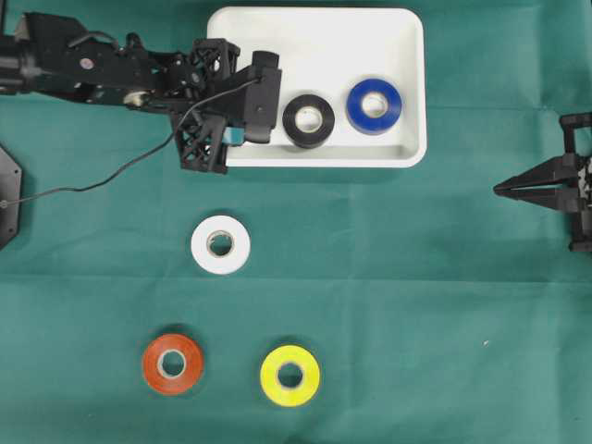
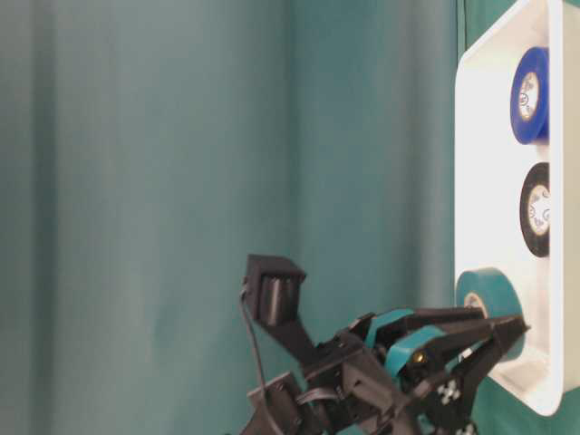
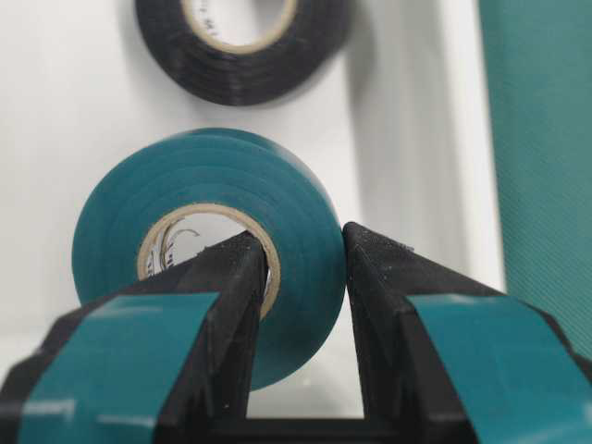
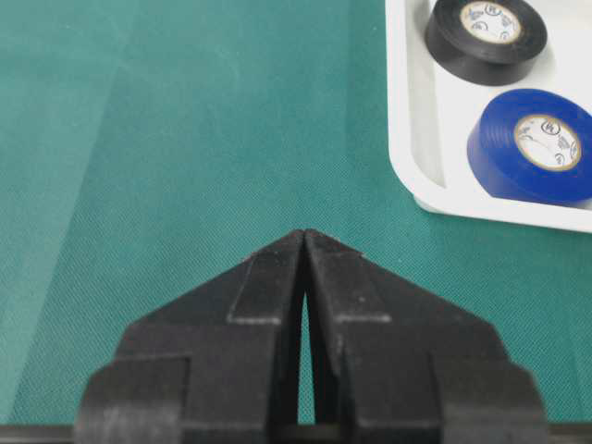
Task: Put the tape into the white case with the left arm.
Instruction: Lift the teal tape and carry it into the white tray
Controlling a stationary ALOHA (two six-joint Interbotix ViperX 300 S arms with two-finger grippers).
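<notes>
Left arm: we are watching the black lattice-framed left gripper (image 3: 301,254) with teal strips on its fingers reaching over the near-left corner of the large shallow white plastic case (image 1: 407,55).
Grip: we are seeing its jaws pinching the wall of a teal roll of tape (image 3: 208,240), one finger inside the cardboard core and one against the outer face, so the gap between them is only the thickness of the roll's wall.
Tape position: we are judging the teal roll to be face up, inside the rim and over the white floor; whether it is touching that floor we cannot tell.
Deciding relation: we are reading the case floor as lying directly under the held roll, with the black tape roll (image 1: 309,120) just beyond it and the blue tape roll (image 1: 374,106) further right, both flat in the case.
Next move: we are expecting only a release.
Right arm: we are seeing the plain black right gripper (image 4: 305,242) resting closed and empty, well apart from the case, so the left one is nearer.
</notes>
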